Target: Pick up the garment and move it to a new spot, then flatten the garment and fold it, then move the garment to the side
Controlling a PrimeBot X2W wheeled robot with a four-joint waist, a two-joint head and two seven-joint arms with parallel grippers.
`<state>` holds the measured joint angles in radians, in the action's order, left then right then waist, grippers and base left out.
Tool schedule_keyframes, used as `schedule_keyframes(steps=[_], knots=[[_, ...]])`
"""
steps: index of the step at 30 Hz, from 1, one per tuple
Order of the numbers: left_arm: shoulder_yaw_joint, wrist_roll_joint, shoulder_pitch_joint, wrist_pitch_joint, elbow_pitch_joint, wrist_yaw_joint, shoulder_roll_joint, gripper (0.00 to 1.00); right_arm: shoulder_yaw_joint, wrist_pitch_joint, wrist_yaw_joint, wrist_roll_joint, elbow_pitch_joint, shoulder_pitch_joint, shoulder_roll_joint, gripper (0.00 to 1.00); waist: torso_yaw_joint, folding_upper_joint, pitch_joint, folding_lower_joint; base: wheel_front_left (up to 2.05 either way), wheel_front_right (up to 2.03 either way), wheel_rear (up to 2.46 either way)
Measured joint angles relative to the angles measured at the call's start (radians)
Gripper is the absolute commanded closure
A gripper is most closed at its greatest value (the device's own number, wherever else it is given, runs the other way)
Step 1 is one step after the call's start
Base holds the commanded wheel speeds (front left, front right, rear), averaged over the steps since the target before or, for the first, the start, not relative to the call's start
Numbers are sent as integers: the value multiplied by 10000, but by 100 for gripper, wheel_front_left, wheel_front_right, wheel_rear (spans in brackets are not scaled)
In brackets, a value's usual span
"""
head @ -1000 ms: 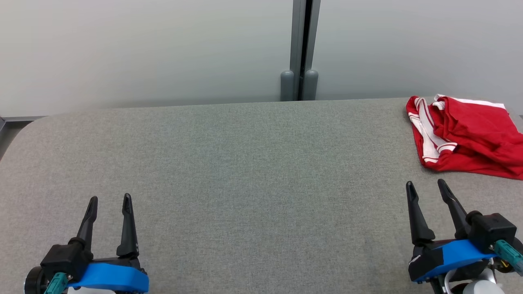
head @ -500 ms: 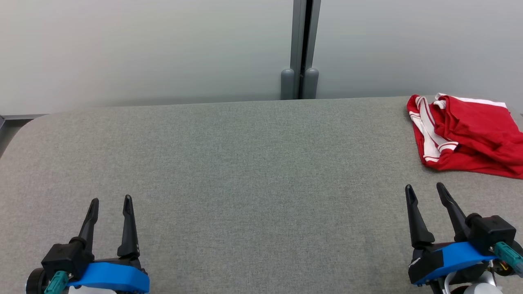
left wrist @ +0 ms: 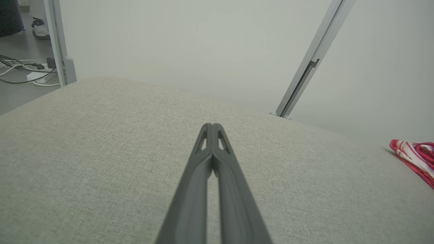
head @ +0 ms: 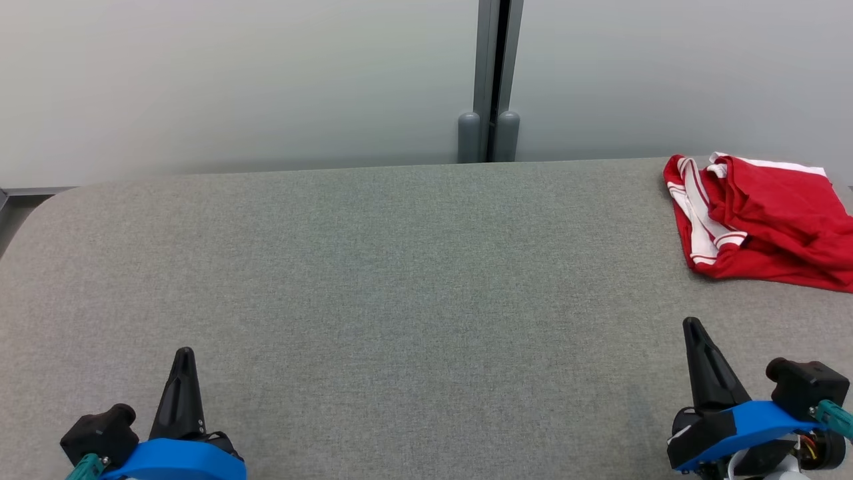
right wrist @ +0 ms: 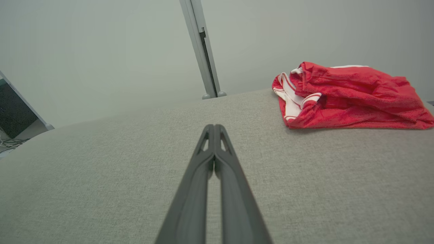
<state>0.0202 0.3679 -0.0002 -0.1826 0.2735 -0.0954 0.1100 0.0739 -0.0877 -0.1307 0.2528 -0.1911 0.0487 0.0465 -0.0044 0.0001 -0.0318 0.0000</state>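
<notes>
The garment [head: 766,223] is a red piece with white trim, lying loosely folded at the far right of the grey fabric table [head: 400,267]. It also shows as the red bundle [right wrist: 342,96] in the right wrist view and as a red sliver [left wrist: 415,157] at the left wrist view's right edge. My left gripper [head: 183,353] hovers at the lower left, shut and empty, its fingers [left wrist: 212,127] pressed together. My right gripper [head: 693,325] hovers at the lower right, short of the garment, also shut on nothing, fingers [right wrist: 214,128] together.
A pale wall with a grey vertical post [head: 493,80] stands behind the table. Cables and a power strip [left wrist: 27,73] lie on the floor past the table's left end. The table's rounded corner [head: 46,200] is at the far left.
Both grippers have closed from wide open to shut and drawn back slightly toward the near edge. The garment has not moved.
</notes>
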Motion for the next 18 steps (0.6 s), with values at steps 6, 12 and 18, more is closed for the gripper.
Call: schedule_keyframes(steps=[6, 12, 18], knots=[[33, 1058, -23, 232, -31, -25, -71, 100, 6, 153, 0, 1156, -12, 3, 0, 100, 2, 0, 15, 0, 0, 0, 0], [84, 2033, -59, 454, -67, -36, -128, 100, 17, 274, 0, 2236, -44, 12, 0, 100, 5, 0, 30, 0, 0, 0, 0], [167, 2951, -134, 671, -94, -82, -169, 100, 46, 430, 2, 3214, -88, 35, 0, 100, 7, 0, 44, 0, 0, 0, 0]])
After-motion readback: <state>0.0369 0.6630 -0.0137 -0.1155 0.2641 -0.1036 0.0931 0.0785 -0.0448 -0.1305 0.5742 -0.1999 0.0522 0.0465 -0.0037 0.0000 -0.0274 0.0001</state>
